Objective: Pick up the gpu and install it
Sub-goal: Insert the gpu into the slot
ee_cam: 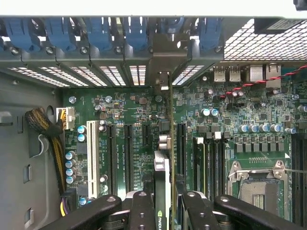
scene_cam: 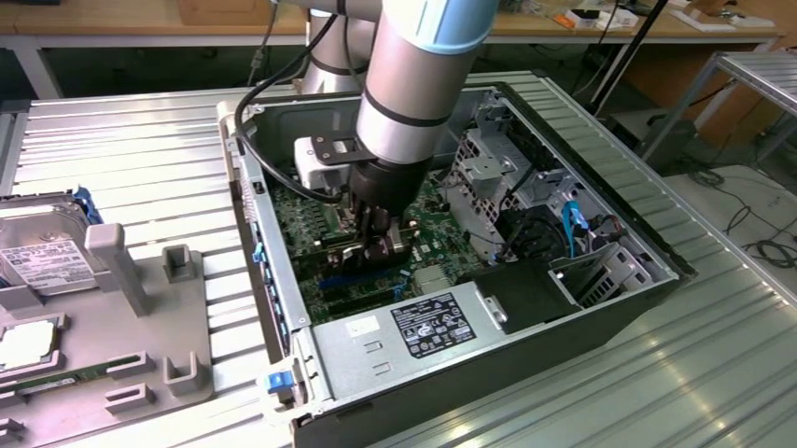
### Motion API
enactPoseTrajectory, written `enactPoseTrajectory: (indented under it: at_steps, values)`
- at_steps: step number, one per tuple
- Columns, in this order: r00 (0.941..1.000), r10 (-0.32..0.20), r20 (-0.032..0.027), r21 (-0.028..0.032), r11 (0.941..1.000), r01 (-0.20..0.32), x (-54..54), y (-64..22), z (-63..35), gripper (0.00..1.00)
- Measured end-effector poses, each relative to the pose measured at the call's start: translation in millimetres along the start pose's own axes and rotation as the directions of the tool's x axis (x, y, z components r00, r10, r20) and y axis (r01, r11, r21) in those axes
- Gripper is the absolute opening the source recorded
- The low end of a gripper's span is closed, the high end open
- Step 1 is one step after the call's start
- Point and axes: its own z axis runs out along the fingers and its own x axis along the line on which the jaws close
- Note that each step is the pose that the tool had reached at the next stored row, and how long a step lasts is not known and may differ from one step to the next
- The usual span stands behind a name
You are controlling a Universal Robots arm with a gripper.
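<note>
Metal table (scene_cam: 149, 140): ribbed, bears the open computer case (scene_cam: 648, 280), lying on its side.
Motherboard (ee_cam: 240, 110): green, on the case floor, with rows of long slots.
Arm (scene_cam: 417, 75): grey, reaches down into the case.
Gripper (ee_cam: 165, 203): black fingers part-way closed, clamped on the card's top edge.
Gpu (ee_cam: 163, 167): held upright on edge, over the motherboard between slots, its bracket end toward the case's rear wall.

Robotics lab or electronics workshop, an open desktop computer case (scene_cam: 498, 308) on a ribbed metal workbench (scene_cam: 137, 140), wooden benches (scene_cam: 149, 23) with clutter behind the case, loose cables (scene_cam: 760, 243) on the floor beside it
</note>
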Motion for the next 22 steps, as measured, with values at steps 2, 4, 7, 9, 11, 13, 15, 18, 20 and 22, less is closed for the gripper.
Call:
enactPoseTrajectory:
  at_steps: [2, 4, 7, 9, 11, 13, 15, 18, 20, 22]
  values:
    - [1.0, 0.0, -0.0001, -0.0001, 1.0, 0.0, 0.1, 0.0, 1.1, 0.27]
    - [1.0, 0.0, 0.0, 0.0001, 1.0, 0.0, 0.2, 0.1, 2.7, 0.27]
    - [1.0, 0.0, -0.0001, 0.0, 1.0, 0.0, 0.2, 0.3, 3.3, 0.27]
    - [1.0, 0.0, 0.0, 0.0, 1.0, 0.0, 0.3, 0.9, 5.5, 0.27]
    - [1.0, 0.0, -0.0005, -0.0004, 1.0, 0.0, 0.4, 1.5, 6.8, 0.27]
    - [1.0, 0.0, -0.0002, -0.0001, 1.0, 0.0, 0.4, 1.4, 7.2, 0.27]
    - [1.0, 0.0, -0.0002, 0.0, 1.0, 0.0, 0.3, 1.5, 7.3, 0.27]
    - [1.0, 0.0, -0.0004, -0.0001, 1.0, 0.0, -1.0, 1.5, 7.4, 0.27]
    - [1.0, 0.0, -0.0003, -0.0002, 1.0, 0.0, -1.9, 1.6, 7.5, 0.27]
    - [1.0, 0.0, -0.0005, -0.0002, 1.0, 0.0, -2.1, 1.5, 7.6, 0.27]
